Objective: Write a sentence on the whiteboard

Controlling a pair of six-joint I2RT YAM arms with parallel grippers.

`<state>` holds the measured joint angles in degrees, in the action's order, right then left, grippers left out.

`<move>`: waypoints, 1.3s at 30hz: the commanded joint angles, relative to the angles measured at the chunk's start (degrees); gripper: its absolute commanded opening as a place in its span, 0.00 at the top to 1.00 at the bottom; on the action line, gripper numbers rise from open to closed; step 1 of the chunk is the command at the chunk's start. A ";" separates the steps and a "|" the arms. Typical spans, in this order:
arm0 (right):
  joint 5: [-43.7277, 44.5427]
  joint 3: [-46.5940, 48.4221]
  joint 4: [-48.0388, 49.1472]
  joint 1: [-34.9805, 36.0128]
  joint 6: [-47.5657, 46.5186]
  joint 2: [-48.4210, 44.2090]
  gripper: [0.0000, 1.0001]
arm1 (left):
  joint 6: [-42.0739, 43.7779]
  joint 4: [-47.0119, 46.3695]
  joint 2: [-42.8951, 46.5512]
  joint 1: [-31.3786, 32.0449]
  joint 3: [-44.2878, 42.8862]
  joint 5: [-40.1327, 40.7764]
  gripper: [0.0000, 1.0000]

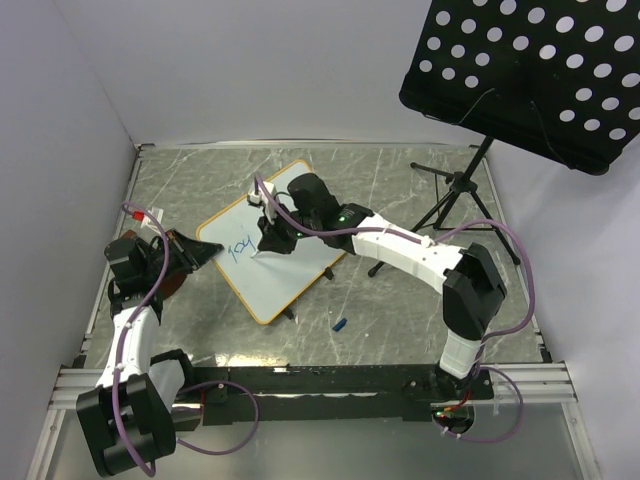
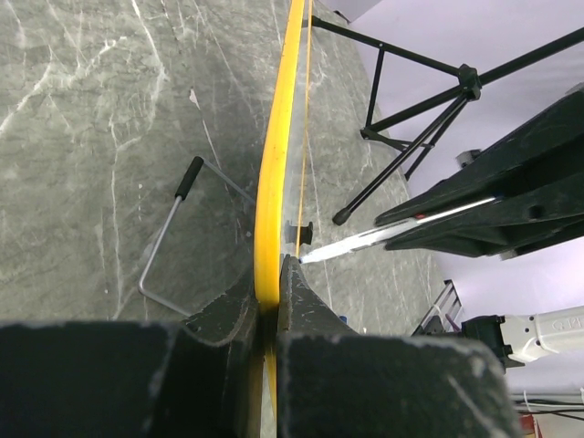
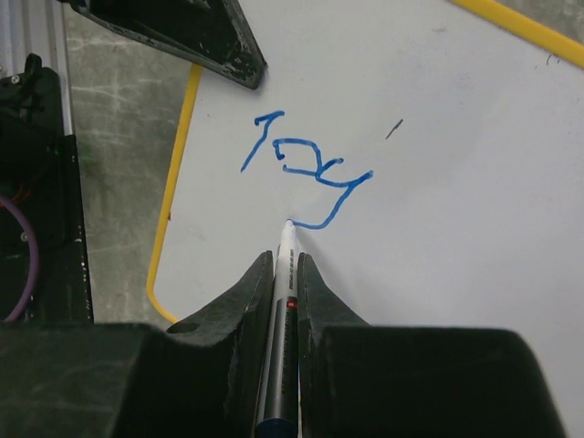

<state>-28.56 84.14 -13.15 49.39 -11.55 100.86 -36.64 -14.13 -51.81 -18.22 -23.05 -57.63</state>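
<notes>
The whiteboard lies tilted on the marble table, and its yellow frame runs edge-on through the left wrist view. My left gripper is shut on that frame at the board's left corner. My right gripper is shut on a white marker, whose blue tip touches the whiteboard at the tail of the last letter. The word reads "Toy" in blue. The marker also shows in the left wrist view.
A black perforated music stand hangs over the back right, its tripod legs on the table. A small blue cap lies near the front. A wire foot sticks out beneath the board.
</notes>
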 commanded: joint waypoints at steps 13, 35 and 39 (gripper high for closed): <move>-2.82 2.71 1.46 -2.45 0.57 -5.76 1.00 | 5.18 -3.10 0.22 0.20 -0.77 -0.03 0.99; -11.08 -7.85 4.36 -4.91 -2.42 -12.35 1.00 | 5.35 -3.01 0.22 0.20 -0.77 -0.03 0.99; -11.61 -9.51 5.06 -4.83 -1.20 -13.14 1.00 | 5.35 -3.09 0.48 0.11 -0.68 0.06 0.99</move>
<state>-37.98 75.85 -11.14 44.58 -13.32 91.59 -36.62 -14.31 -51.81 -18.17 -23.05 -57.69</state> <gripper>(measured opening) 0.179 0.080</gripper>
